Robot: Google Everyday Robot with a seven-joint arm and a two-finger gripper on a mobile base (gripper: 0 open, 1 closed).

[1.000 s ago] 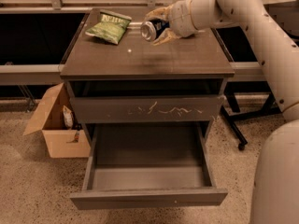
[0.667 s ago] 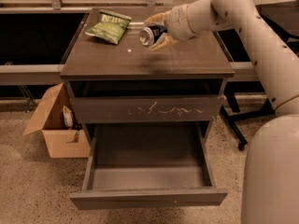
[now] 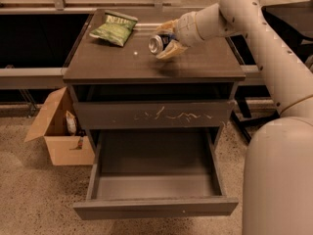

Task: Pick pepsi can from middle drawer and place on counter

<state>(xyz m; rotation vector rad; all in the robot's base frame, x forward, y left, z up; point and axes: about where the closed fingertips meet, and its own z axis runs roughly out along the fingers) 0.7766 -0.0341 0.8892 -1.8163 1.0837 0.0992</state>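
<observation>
My gripper (image 3: 167, 39) is opening around the pepsi can (image 3: 159, 42), a small blue can on its side with its silver end facing left. It is over the middle of the counter (image 3: 112, 62), the dark glossy top of the cabinet. Below, the middle drawer (image 3: 155, 207) is pulled wide open and its grey inside is bare. Above it sits a closed drawer front with white scratches (image 3: 154, 114). My white arm reaches in from the upper right.
A green chip bag (image 3: 114, 28) lies on the counter's back left. An open cardboard box (image 3: 61, 133) stands on the floor left of the cabinet. A dark desk and chair legs (image 3: 254, 116) stand to the right. My robot body (image 3: 279, 180) fills the lower right.
My gripper has carried the can a little left and down, closer to the counter top. The drawer and the chip bag have not moved.
</observation>
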